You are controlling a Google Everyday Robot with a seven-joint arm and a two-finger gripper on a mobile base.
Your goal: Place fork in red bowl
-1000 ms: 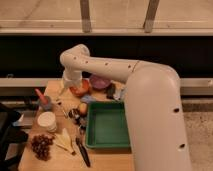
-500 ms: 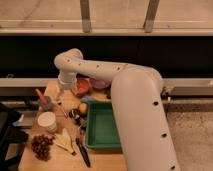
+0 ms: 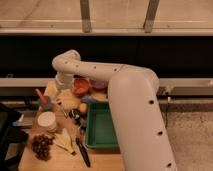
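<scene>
A: What changed?

B: Over the last second the arm (image 3: 135, 115) swung left across the frame. The wrist (image 3: 62, 82) dropped a bit toward the left end of the bench (image 3: 60, 161). The end effector (image 3: 59, 95) now hangs low at centre left, right under the wrist. Fingers apart, nothing in them that I can see.

A: So no pick yet?

B: Looks that way. I'd call it the reach step, task barely begun. I take the fork (image 3: 62, 108) to be the slim pale streak on the bench just below the end effector, slanting down to the right. It's faint, and I can't tell if they're touching.

A: What else, left to right?

B: Red-handled tool (image 3: 42, 97) at far left, white tub (image 3: 47, 121) under it, grapes (image 3: 41, 145) at lower left. Then yellow wedges (image 3: 64, 140) and the black-handled knife (image 3: 82, 152) near the bottom. The red bowl (image 3: 81, 86) is at upper centre, just right of the wrist, with an orange fruit (image 3: 83, 107) below it. The purple bowl (image 3: 98, 85) is just beside the red bowl on the right. The green tray (image 3: 100, 131) is at centre, its right side hidden by the arm.

A: Anything in the way?

B: The red-handled tool is close on the left. The orange fruit and some small dark bits crowd the fork's right side. The carry would be short, up and right. The purple bowl next door is the likely mix-up.
</scene>
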